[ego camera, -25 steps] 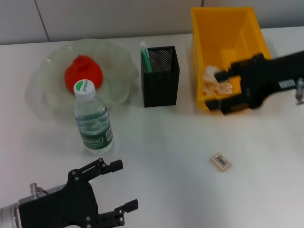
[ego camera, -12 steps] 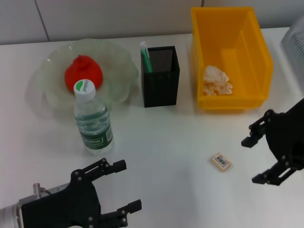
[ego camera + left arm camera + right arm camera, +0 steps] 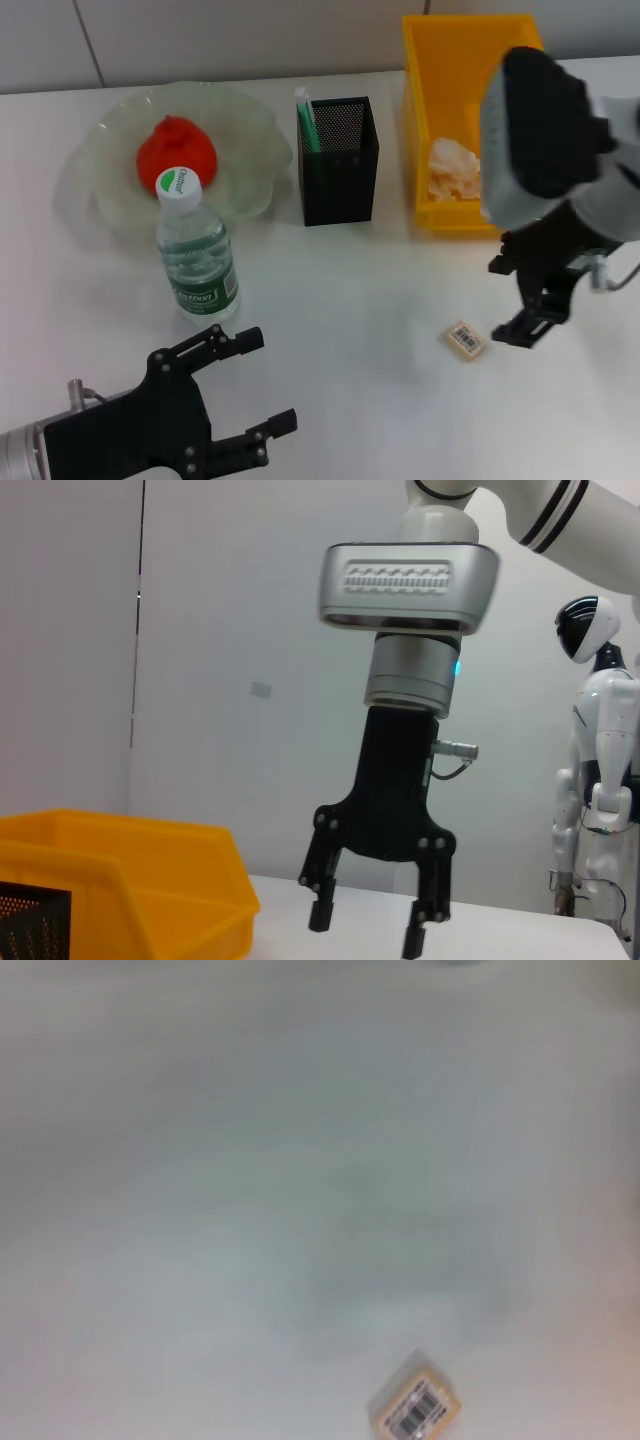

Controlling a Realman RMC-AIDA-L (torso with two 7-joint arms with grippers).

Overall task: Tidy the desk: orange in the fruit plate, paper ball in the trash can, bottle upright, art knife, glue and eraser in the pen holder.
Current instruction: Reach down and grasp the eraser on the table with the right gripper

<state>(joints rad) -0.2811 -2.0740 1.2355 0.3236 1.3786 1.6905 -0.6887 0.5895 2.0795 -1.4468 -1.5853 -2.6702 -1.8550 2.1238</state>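
At the right of the head view, the right gripper (image 3: 522, 300) hangs with its fingers spread wide, holding nothing, just beside the eraser (image 3: 466, 339) lying on the table (image 3: 350, 300). At lower left, the left gripper (image 3: 258, 385) rests wide open too, empty.

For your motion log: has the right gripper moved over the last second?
Yes. The right gripper left the yellow trash can and now hangs open beside the eraser.
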